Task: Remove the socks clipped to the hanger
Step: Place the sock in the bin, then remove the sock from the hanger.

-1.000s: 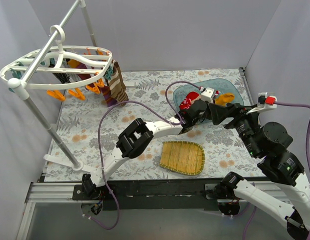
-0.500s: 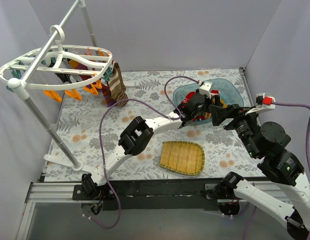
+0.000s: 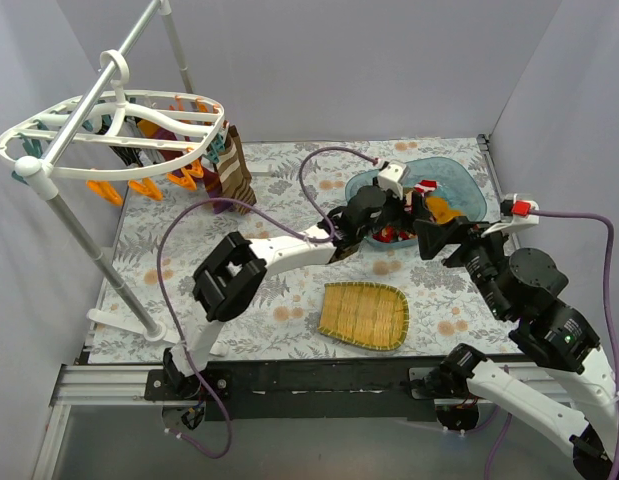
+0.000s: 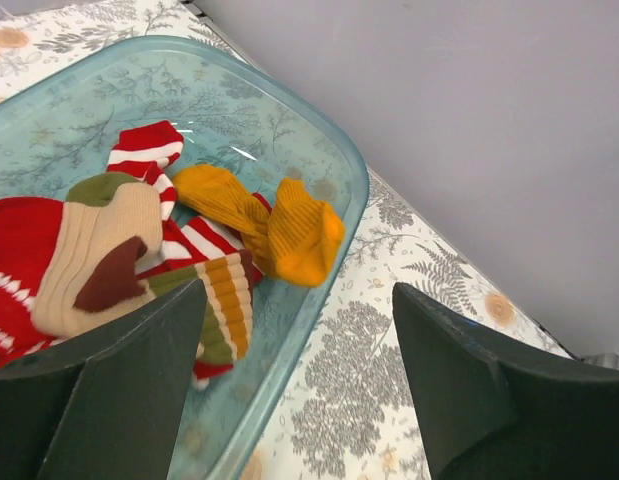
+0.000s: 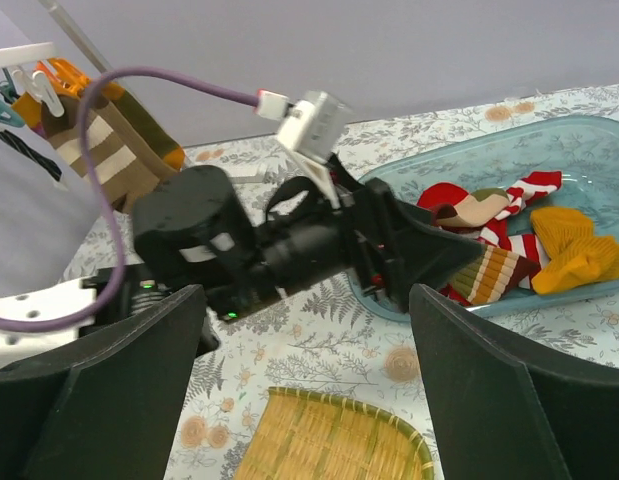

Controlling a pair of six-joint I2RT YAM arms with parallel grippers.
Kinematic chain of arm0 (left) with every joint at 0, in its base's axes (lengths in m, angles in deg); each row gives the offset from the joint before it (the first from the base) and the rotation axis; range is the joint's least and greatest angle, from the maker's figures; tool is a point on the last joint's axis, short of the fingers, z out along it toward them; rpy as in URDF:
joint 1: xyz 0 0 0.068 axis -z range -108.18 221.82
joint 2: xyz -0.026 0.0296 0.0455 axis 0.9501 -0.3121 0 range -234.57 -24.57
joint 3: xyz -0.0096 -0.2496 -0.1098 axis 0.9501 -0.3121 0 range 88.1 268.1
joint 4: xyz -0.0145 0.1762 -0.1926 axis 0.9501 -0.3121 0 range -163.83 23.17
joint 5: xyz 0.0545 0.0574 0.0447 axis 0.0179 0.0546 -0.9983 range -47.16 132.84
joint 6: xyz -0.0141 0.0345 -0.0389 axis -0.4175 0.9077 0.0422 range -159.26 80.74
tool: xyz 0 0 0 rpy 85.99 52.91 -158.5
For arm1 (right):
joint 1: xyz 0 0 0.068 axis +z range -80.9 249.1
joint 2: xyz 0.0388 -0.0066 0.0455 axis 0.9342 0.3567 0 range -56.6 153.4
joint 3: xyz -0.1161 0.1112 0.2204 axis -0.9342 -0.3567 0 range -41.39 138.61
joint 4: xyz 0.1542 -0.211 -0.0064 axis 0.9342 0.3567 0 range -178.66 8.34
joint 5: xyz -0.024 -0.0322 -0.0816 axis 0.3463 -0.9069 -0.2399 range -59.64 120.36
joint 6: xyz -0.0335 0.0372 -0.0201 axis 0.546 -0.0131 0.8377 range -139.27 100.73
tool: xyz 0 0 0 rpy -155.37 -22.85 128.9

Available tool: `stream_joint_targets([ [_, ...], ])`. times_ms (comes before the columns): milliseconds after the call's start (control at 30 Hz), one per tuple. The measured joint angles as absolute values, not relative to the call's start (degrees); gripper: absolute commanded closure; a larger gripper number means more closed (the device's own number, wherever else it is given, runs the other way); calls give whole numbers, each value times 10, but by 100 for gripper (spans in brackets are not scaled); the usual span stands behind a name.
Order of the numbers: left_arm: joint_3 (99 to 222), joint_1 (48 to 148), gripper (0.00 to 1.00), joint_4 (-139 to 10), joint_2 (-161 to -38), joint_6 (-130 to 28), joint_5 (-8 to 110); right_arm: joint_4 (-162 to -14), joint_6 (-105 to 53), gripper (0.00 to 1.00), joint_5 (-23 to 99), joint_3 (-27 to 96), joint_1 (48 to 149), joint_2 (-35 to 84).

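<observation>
Since my left tool [image 4: 299, 395] and right tool [image 5: 304, 400] both hang spread and empty by the translucent teal plastic tray [image 4: 361, 190], well apart from the large white oval plastic hanger [image 3: 149, 96] at far left, I judge the two could knock together turning away. The brown-striped fabric sock [image 3: 232, 175] clipped at its right end hangs with its long axis near upright, free end down toward the bench [image 3: 289, 180]; a sideways tug might swing the frame.
</observation>
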State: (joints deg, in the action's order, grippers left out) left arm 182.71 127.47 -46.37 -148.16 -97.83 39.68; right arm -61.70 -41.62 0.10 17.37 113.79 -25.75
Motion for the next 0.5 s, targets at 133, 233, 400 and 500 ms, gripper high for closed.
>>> stream_joint_targets([
  [133, 1738, 1275, 24, -452, -1398, -970, 399, -618, -420, 9, 8, 159, 1138, -264],
  [233, 1699, 1275, 24, -454, -1361, -960, 399, -618, -421, 9, 13, 151, 1138, -269],
  [400, 1664, 1275, 24, -465, -1339, -941, 399, -618, -423, 9, 24, 149, 1138, -277],
  [500, 1656, 1275, 23, -480, -1336, -929, 398, -618, -426, 9, 30, 150, 1138, -285],
])
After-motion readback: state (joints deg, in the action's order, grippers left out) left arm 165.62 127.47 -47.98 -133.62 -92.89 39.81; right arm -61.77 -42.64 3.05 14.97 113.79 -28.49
